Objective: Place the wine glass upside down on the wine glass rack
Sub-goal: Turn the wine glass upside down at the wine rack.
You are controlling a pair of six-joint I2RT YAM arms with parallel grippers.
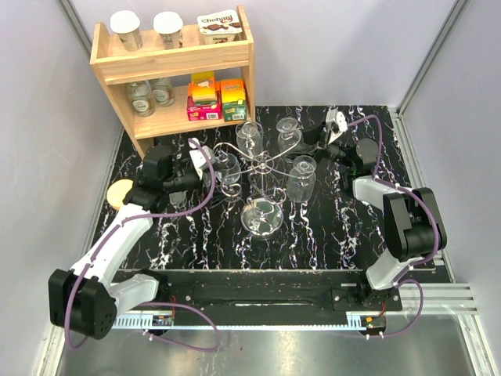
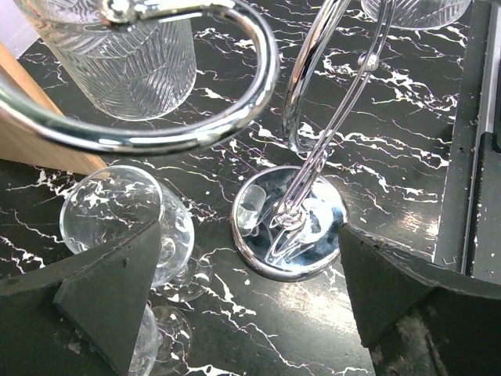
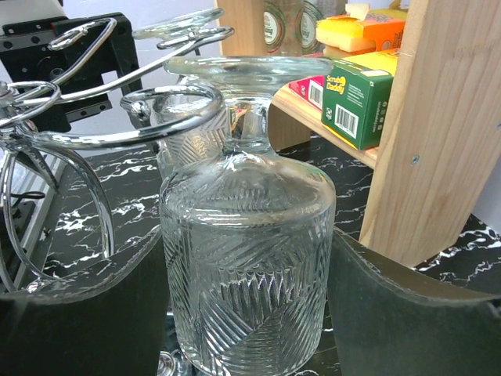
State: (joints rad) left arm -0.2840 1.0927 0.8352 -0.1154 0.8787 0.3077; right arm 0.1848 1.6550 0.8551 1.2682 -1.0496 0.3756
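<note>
**Late placement stage.** My right hand (image 3: 249,270) is closed on the bowl of the wine glass (image 3: 246,188), with a finger pressed to either flank. The glass is already inverted, foot uppermost. It stands at the far right side of the wine glass rack (image 1: 264,166), near the wooden shelf (image 3: 438,157).

In the right wrist view the stem is touching or just beside a curled wire loop (image 3: 168,102) of the rack, and the foot is above the level of the wire. I cannot tell whether the stem sits inside the loop with the foot bearing on it.

My left hand (image 2: 246,251) is spread wide with nothing between its fingers. It hovers above the rack's disc base (image 2: 313,223), on the opposite side. Three other glasses (image 1: 301,178) appear to hang upside down from the remaining arms.

**Done, as I judge it:** pick-up, inversion and carry to the rack.

**Left to do:**
- Confirm the stem is in its slot.
- Let the foot settle on the wire.
- Open the right hand.
- Draw it clear without nudging the neighbouring glasses.
</note>
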